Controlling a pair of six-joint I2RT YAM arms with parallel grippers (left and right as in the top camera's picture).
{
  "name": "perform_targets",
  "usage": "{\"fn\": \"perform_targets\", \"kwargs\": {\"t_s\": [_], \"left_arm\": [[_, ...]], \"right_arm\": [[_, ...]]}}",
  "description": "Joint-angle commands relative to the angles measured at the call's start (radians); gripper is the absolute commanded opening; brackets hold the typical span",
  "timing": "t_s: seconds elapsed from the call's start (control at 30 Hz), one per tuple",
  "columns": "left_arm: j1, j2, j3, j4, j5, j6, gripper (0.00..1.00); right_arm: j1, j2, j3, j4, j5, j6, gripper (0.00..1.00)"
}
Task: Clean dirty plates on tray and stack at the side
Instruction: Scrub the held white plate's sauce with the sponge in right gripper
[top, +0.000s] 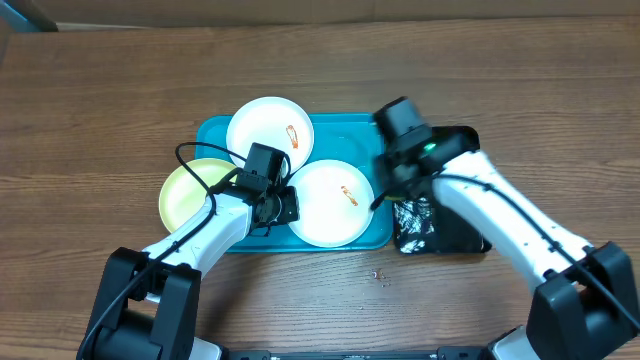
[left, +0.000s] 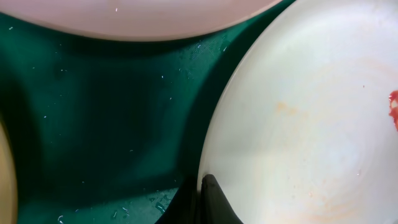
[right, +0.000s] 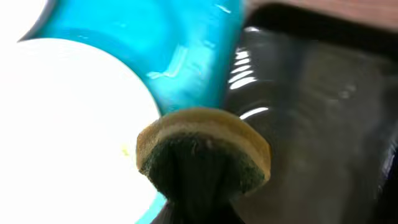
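Note:
Three plates lie on or at the turquoise tray (top: 345, 130): a white one (top: 268, 130) at the back, a white one (top: 335, 205) at the front, both with orange smears, and a yellow-green one (top: 188, 192) overhanging the tray's left edge. My left gripper (top: 284, 206) is shut on the front plate's left rim; the left wrist view shows the fingertips (left: 210, 190) pinching that rim of the plate (left: 298, 124). Shut on a yellow-green sponge (right: 205, 149), my right gripper (top: 386, 188) hovers at the plate's (right: 68, 124) right edge.
A glossy black tray (top: 455, 225) lies right of the turquoise one, with rippling water in it. Small crumbs (top: 377, 274) lie on the wooden table in front. Water drops speckle the tray floor (left: 93, 112).

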Motion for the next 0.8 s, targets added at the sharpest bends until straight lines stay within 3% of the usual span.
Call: {"fn": "perform_targets", "kwargs": {"t_s": [0.0,0.17,0.5,0.77], "left_arm": [[-0.006,0.01,-0.004,-0.007,0.012,0.009,0.04],[-0.006,0.01,-0.004,-0.007,0.012,0.009,0.05],[-0.006,0.01,-0.004,-0.007,0.012,0.009,0.06],[-0.006,0.01,-0.004,-0.007,0.012,0.009,0.09]], "right_arm": [[0.074,0.035,0.02,0.034,0.117,0.017,0.04],[0.164,0.129,0.02,0.064,0.272,0.016,0.04],[0.209,0.249,0.02,0.172,0.281,0.012,0.04],[0.209,0.269,0.02,0.176,0.281,0.013,0.36]]}}
